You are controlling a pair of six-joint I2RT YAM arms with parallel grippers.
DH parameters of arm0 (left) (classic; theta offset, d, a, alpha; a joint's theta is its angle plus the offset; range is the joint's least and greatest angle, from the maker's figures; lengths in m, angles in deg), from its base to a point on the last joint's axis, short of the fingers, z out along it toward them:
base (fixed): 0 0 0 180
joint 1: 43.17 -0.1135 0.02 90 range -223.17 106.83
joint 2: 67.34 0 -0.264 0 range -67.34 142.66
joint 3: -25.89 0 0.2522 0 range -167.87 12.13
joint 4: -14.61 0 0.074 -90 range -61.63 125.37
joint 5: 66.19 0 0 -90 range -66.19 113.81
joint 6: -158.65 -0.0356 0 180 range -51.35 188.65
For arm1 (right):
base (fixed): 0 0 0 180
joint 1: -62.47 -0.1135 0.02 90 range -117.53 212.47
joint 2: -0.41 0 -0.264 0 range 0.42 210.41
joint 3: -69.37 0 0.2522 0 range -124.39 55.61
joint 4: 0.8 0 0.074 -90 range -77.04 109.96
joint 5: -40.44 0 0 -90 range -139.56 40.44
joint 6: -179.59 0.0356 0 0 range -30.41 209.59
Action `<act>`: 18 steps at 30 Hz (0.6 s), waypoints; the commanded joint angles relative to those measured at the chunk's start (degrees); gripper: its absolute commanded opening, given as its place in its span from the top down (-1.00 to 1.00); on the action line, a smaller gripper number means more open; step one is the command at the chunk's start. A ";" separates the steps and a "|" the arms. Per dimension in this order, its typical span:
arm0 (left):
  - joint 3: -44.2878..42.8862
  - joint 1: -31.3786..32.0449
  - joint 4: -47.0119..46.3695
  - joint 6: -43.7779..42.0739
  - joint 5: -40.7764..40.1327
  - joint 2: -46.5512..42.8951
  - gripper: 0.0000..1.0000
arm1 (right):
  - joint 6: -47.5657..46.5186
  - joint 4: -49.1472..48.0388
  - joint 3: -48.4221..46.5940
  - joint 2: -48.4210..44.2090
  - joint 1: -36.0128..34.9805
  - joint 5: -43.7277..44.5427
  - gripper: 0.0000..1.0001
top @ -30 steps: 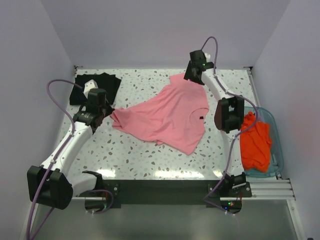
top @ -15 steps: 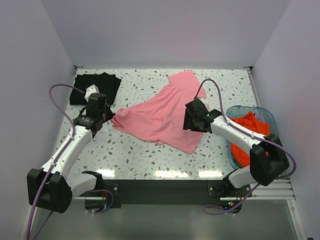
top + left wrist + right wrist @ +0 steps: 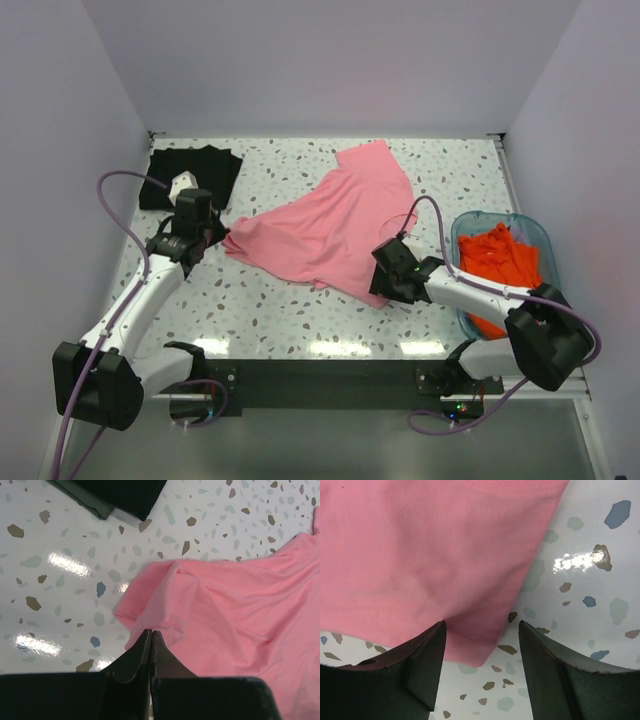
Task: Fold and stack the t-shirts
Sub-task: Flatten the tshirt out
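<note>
The pink t-shirt (image 3: 330, 225) lies spread but rumpled on the desk (image 3: 300, 318), stretched between the two grippers. The left gripper (image 3: 215, 233) is clenched tight. In its wrist view the cloth puckers up to meet the fingertips, so it appears to be pinching the edge of a sleeve or corner, though the thin fabric makes the bite hard to confirm. Holding that corner would pin one end so the shirt can be pulled flat.

The right gripper (image 3: 385, 283) is released, its jaws spread wide and set low over the desk. The shirt's sleeve corner lies directly between the jaws, with cloth running away ahead of them and bare desk off to their right. That straddling pose suits closing on the corner, which I judge to be the next step; the risk is scooping only the tip and letting it slip.

Just beyond the left gripper sits the black t-shirt (image 3: 190, 172), already folded, probably the base of the stack. Behind the right gripper, along its arm, the orange-red shirts (image 3: 505, 262) wait heaped in the teal tub (image 3: 535, 225).
</note>
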State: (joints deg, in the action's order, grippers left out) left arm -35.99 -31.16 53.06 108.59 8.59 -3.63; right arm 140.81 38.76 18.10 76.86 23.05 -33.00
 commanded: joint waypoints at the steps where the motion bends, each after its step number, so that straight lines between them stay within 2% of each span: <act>1: -0.22 -0.50 -2.10 0.49 0.28 -0.86 1.00 | 4.14 -4.88 1.39 -1.47 -0.39 0.32 -0.24; 6: -0.40 -0.50 -2.19 0.49 0.19 -0.77 1.00 | 4.85 -5.94 2.62 -1.65 -0.40 -0.65 -0.01; 9: -0.57 -0.50 -2.10 0.31 0.19 -0.60 1.00 | 4.94 -6.03 2.36 -2.00 -0.40 -0.39 0.42; 10: -0.75 -0.50 -2.01 0.31 0.19 -0.60 1.00 | 4.85 -4.63 1.93 -2.61 -0.40 0.22 0.78; 12: -1.10 -0.50 -1.75 0.14 -0.07 -0.60 1.00 | 4.33 -2.35 -0.17 -3.75 -0.40 2.07 0.99; 18: -2.50 -0.50 -0.43 -1.09 -1.38 -1.91 1.00 | -1.37 9.96 -10.09 -11.57 -0.31 12.07 1.00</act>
State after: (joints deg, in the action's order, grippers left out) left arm -35.99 -31.16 53.32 108.48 8.52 -3.74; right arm 142.54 43.22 15.36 70.43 22.99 -29.81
